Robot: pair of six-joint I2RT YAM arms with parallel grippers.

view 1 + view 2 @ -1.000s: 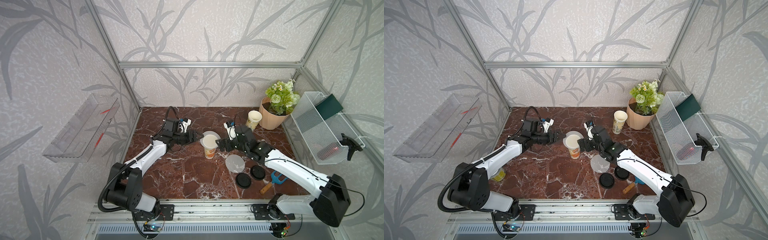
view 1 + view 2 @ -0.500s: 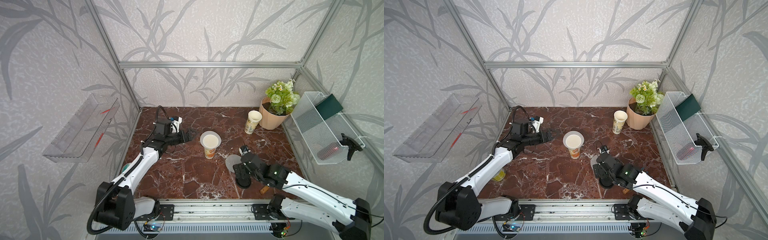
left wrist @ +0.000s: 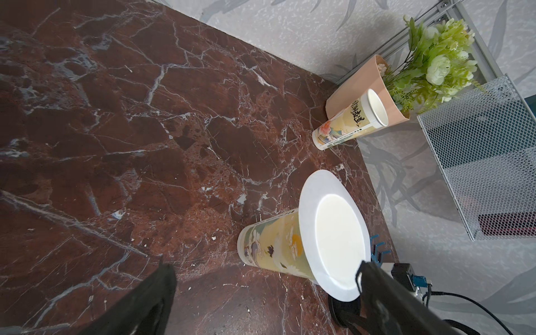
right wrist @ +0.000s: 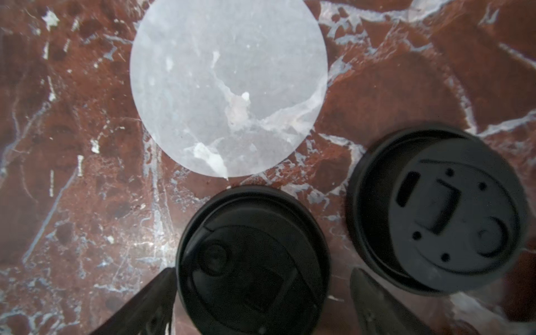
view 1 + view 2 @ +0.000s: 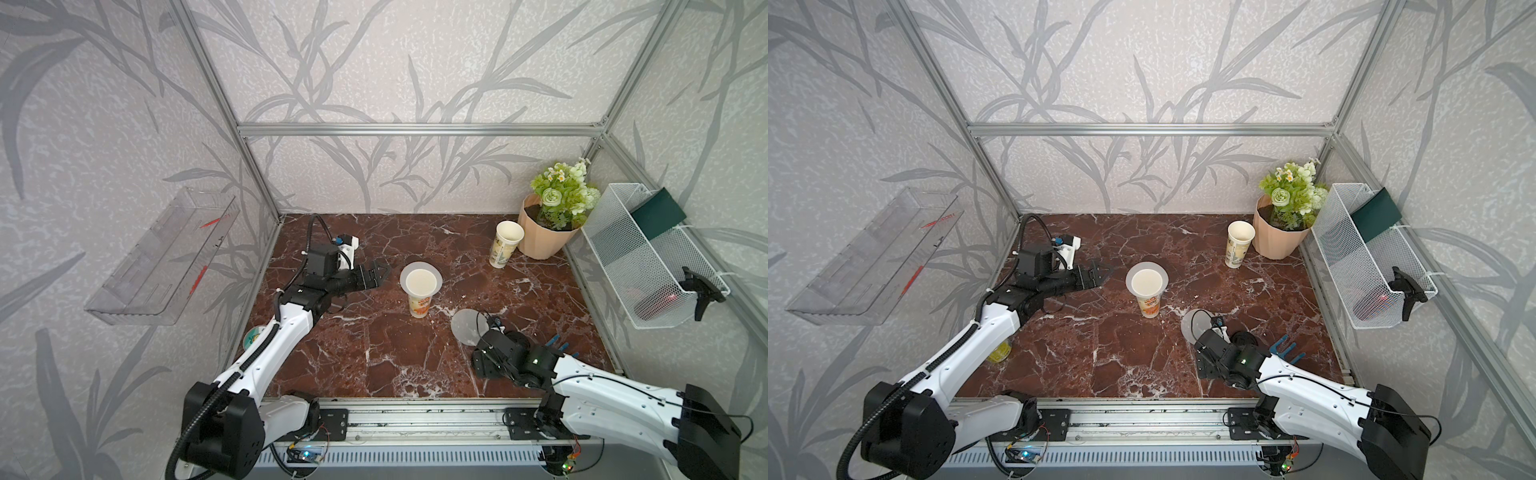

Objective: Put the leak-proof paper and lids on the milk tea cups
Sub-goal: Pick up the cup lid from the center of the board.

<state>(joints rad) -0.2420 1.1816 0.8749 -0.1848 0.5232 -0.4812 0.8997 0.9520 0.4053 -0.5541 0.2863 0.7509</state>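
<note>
We should move the right gripper (image 4: 262,269), jaws parted, off the black round plastic lid (image 4: 252,255) that only the right wrist view shows beneath it, onto the translucent whitish paper disc (image 4: 229,87) lying well apart from the peach ribbed flower pot (image 5: 540,243), and carry it level to the bare printed paper cup (image 5: 505,247) beside that pot; the left gripper (image 5: 379,273) gapes empty.

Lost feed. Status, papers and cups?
Left gripper open, empty. Right gripper open over black lid. First paper on middle cup; second paper on table; far cup bare.
</note>
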